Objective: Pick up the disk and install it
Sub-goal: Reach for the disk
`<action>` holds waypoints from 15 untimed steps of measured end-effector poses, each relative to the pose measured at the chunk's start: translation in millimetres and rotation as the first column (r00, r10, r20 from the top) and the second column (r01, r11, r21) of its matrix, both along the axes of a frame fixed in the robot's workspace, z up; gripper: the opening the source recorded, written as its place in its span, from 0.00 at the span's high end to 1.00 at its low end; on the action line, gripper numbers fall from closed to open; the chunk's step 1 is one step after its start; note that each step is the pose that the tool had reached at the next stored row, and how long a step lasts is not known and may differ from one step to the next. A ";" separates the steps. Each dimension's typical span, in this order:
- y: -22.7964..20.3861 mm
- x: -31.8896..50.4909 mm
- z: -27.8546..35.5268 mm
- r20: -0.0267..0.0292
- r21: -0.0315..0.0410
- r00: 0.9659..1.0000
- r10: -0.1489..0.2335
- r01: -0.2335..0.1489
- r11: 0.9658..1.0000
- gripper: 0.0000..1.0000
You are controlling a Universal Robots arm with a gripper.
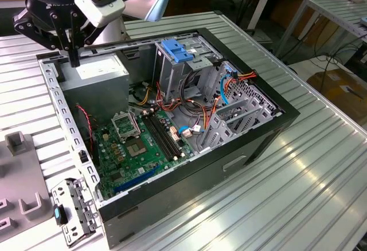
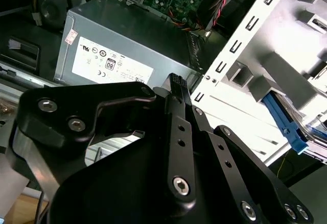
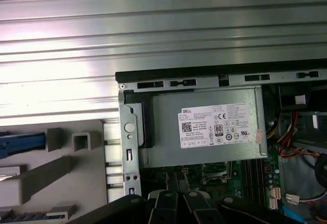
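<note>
My hand (image 1: 74,62) hangs over the back corner of the open black computer case (image 1: 258,142), just above the large grey metal box with a white sticker (image 1: 94,73) that sits in that corner. In the exterior view my black fingers (image 1: 74,47) run down to a single tip. They are pressed together with nothing between them, and as far as I can tell they touch neither the box nor the case. Of the disk (image 3: 20,144) I make out little more than a blue plastic side rail in the first wrist view. It lies outside the case, among the grey moulded fixture blocks (image 3: 56,165) on the ribbed aluminium table (image 1: 309,188), beside the case wall and apart from my hand. Inside the case, the tall grey metal cage with a light-blue plastic cap (image 1: 178,53) stands past the grey box toward the exterior view's right, with the green circuit board (image 1: 137,148) on the case floor in front of it. I judge the pick-up to be the step in hand and barely begun: I hold nothing and the disk rests in its fixture. A grasp calls for my fingers to spread wide enough for the disk's body, and for my hand to be over the fixture rather than over the box, squared to the rails so the pads close on the two long sides
</note>
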State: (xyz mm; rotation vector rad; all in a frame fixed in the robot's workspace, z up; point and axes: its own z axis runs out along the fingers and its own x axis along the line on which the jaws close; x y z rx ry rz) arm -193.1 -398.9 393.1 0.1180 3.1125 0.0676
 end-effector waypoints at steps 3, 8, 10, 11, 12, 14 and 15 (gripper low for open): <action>0.0 -1.6 -0.1 0.000 0.000 1.000 0.000 0.000 1.000 0.89; 0.0 -4.4 -0.1 0.000 0.000 1.000 0.000 0.000 1.000 0.89; 0.0 -5.3 -0.1 0.000 0.000 1.000 0.000 0.000 1.000 0.89; 0.0 -6.2 -0.1 0.000 0.000 1.000 0.000 0.000 1.000 0.89; 0.0 -7.3 -0.2 0.000 0.000 1.000 0.000 0.000 1.000 0.89; 0.0 -8.4 -0.2 0.000 0.000 1.000 0.000 0.000 1.000 0.89; 0.0 -9.1 -0.2 0.000 0.000 1.000 0.000 0.000 1.000 0.89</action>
